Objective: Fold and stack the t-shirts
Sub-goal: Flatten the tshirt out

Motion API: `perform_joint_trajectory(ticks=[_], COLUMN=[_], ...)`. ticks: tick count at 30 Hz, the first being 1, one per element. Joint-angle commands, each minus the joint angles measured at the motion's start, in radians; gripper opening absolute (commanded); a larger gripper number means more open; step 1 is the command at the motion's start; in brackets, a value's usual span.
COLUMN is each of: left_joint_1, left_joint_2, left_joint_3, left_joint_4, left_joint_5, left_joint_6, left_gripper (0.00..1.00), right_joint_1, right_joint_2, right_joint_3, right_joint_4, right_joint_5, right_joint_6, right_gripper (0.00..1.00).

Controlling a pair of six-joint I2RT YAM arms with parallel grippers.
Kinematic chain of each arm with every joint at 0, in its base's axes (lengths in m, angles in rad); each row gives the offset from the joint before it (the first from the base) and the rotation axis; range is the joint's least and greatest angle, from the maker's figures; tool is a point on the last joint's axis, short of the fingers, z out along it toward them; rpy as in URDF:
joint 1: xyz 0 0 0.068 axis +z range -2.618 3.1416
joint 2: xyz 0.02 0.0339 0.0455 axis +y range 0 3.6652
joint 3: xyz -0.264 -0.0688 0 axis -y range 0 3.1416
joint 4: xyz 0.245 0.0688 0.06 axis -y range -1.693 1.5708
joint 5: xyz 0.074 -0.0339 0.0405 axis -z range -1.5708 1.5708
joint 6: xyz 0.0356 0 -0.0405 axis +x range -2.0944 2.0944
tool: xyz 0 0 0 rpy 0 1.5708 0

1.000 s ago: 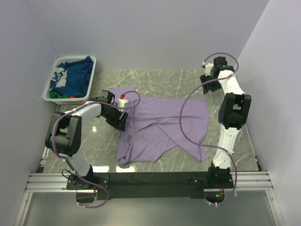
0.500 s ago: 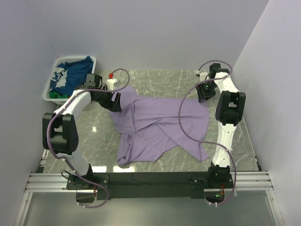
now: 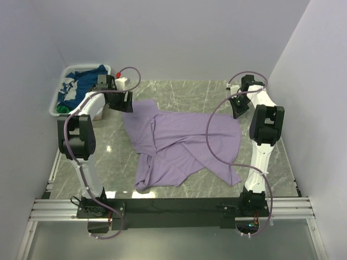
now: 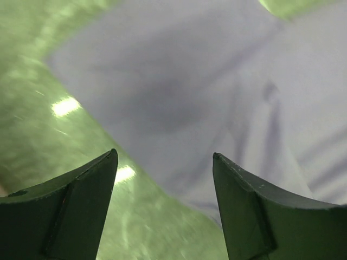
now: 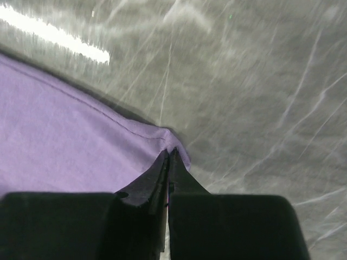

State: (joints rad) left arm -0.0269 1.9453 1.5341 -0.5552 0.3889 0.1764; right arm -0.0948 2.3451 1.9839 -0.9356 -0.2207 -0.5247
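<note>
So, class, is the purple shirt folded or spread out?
Spread out, not neatly folded: the purple shirt lies loose and rumpled across the table, a few flaps lapping over.

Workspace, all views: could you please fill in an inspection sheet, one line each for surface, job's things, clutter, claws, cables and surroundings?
Surface: glossy marble table.
Job's things: lavender t-shirt rumpled, half spread on it; navy t-shirt in white basket, far left.
Clutter: nothing seen.
Claws: left claw open over the shirt's edge; right claw shut at its far right corner, pinch uncertain.
Cables: left cable loops above its arm; right cable crosses over the shirt.
Surroundings: plain pale walls.
</note>
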Motion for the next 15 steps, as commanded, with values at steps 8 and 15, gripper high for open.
perform_joint_trajectory(ticks=[8,15], left_joint_1=[0.002,0.001], left_joint_2=[0.224,0.313], left_joint_3=[0.309,0.339], left_joint_4=[0.074,0.083], left_joint_5=[-0.220,-0.220], left_joint_6=[-0.075,-0.083], left_gripper=[0.77,0.75], right_joint_1=[0.001,0.001], right_joint_2=[-0.107,-0.101], right_joint_3=[-0.036,-0.011], right_joint_4=[0.040,0.043], right_joint_5=[0.043,0.072], right_joint_6=[0.028,0.035], right_gripper=[0.00,0.00])
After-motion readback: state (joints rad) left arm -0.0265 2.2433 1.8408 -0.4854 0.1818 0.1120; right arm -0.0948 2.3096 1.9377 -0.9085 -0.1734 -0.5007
